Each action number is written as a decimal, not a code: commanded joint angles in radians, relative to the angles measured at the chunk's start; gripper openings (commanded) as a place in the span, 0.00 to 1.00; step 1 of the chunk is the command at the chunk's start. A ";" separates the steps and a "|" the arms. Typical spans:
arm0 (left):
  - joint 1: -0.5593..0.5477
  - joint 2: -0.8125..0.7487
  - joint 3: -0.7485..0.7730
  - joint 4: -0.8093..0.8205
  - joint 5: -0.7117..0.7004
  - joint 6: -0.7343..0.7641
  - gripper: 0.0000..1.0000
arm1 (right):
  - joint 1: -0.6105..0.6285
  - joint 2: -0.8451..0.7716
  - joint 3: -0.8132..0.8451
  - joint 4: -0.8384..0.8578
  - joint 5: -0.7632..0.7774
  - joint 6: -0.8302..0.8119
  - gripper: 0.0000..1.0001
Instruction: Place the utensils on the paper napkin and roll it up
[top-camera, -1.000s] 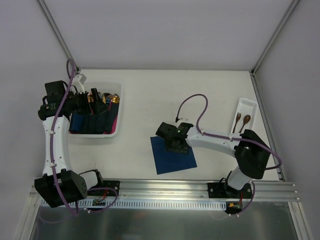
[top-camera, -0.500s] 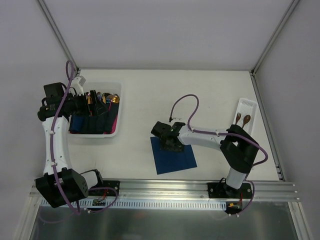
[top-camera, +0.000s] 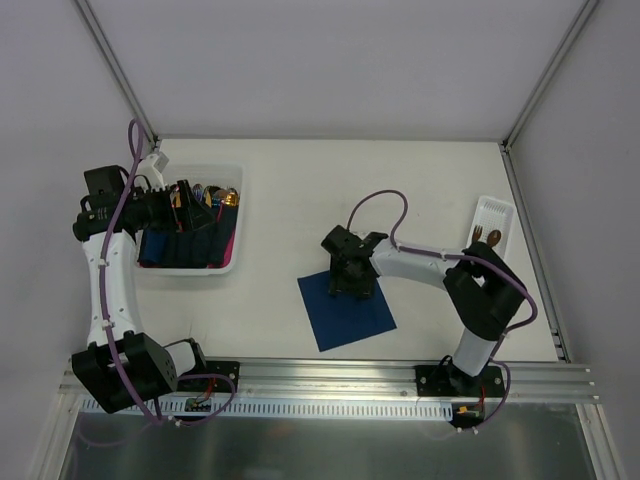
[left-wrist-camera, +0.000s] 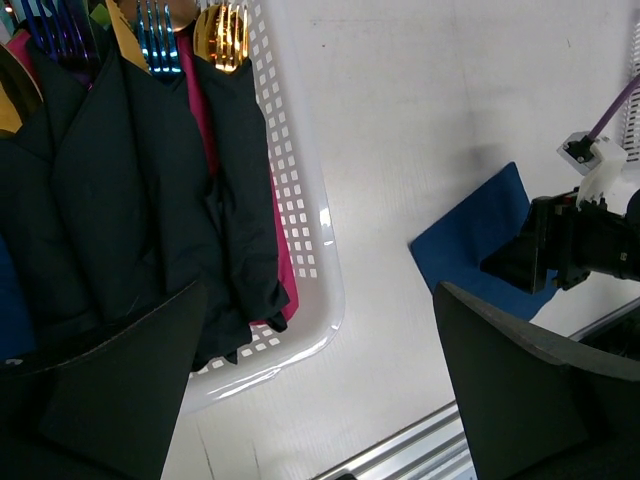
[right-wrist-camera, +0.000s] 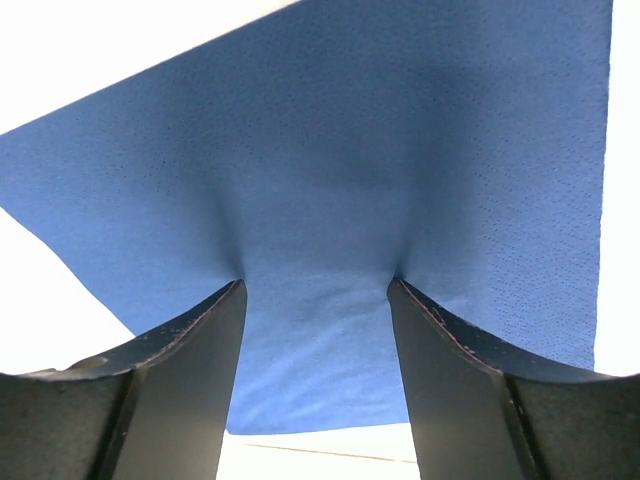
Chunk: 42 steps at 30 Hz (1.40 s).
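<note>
Right gripper (right-wrist-camera: 315, 285) jaws stood apart, tips pressed onto navy paper napkin (top-camera: 352, 315) lying flat on table (top-camera: 300, 200), left gripper (left-wrist-camera: 318, 288) jaws wide apart above white basket (left-wrist-camera: 300, 200), bronze utensils (top-camera: 492, 242) lay in tray (top-camera: 497, 210) at right edge

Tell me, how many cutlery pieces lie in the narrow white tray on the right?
2: a fork and a spoon, side by side in the tray, handles hidden under the right arm, which could hide more.
</note>
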 joint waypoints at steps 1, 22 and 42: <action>0.014 0.012 0.020 -0.001 0.047 0.023 0.99 | -0.055 0.063 -0.039 0.103 -0.064 -0.226 0.63; 0.046 0.049 0.025 -0.001 0.099 0.063 0.99 | -0.232 0.203 0.241 -0.027 -0.203 -0.764 0.68; 0.047 0.044 0.066 -0.001 0.157 0.032 0.99 | -0.218 -0.067 0.479 -0.150 -0.185 -0.699 0.74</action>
